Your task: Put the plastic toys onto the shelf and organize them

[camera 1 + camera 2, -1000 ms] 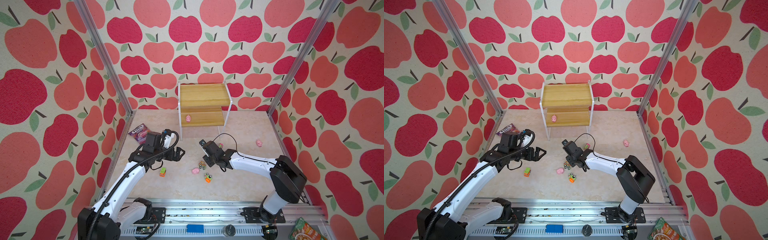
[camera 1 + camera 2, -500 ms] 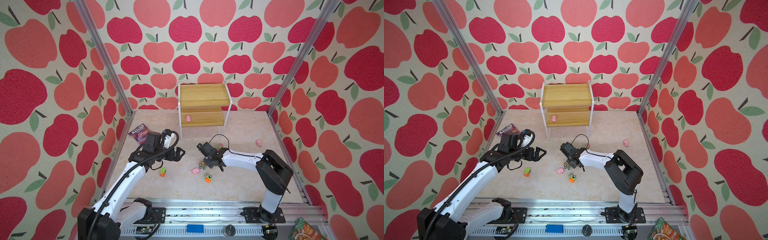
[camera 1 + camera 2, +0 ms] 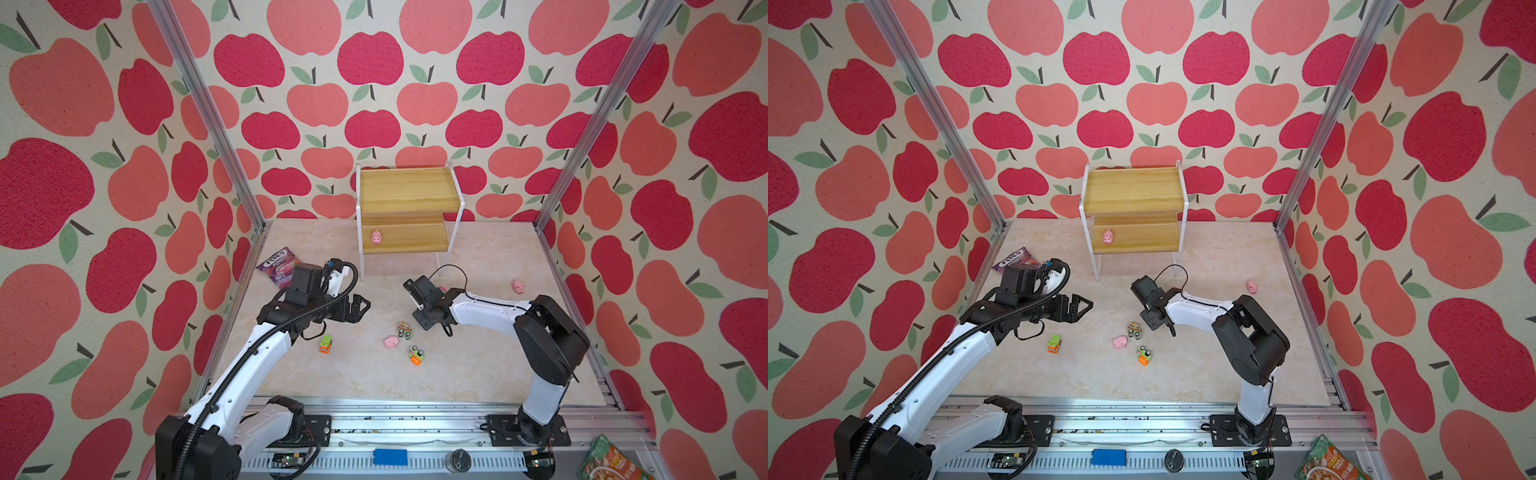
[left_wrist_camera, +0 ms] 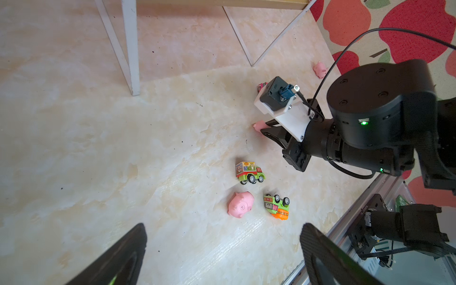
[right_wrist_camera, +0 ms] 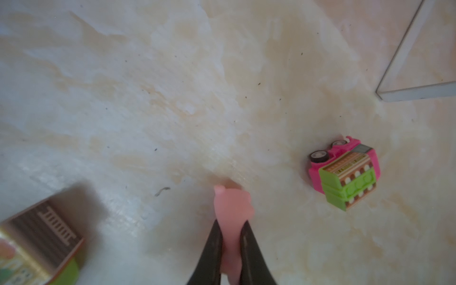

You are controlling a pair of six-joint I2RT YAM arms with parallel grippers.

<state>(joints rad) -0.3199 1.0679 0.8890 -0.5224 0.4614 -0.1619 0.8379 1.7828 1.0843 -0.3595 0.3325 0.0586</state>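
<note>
Though right gripper (image 5: pixel 232 224) clamps pig (image 5: pixel 232 202), top views hide it.

The purple candy bag (image 3: pixel 279 266) reads "FOX'S" in white letters.

Left arm extended forward, left gripper (image 3: pixel 360 306) jaws spread wide, empty. Right arm elbow-bent, reaching low toward centre, right gripper (image 5: pixel 231 228) pinched tight on small pink plastic pig (image 5: pixel 233 204).

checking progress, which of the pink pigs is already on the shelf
The pig on the shelf's lower board. Two others lie on the tabletop, and the fourth pig is pinched in the right hand.
</note>
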